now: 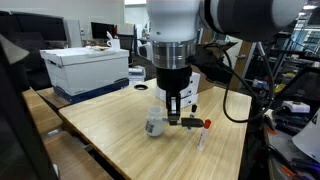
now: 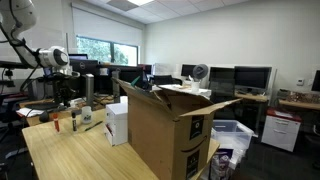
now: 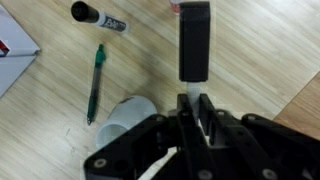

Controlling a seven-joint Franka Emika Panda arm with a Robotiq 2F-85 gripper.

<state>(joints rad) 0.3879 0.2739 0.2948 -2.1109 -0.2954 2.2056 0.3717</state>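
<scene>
My pincer is clamped narrow on a tool, gripping its pale shaft low over the tabletop. It seems light, stiff and smooth. A mid-shaft hold should limit slipping.

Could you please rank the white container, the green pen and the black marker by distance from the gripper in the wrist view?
1. White container, just beside the gripper.
2. Green pen, just past the container.
3. Black marker, at the picture's top.

pale wood-grain table top, smooth and matt, glossy black plastic handle on the gripped tool, green plastic pen, matt black gripper, dull brown cardboard box
</scene>
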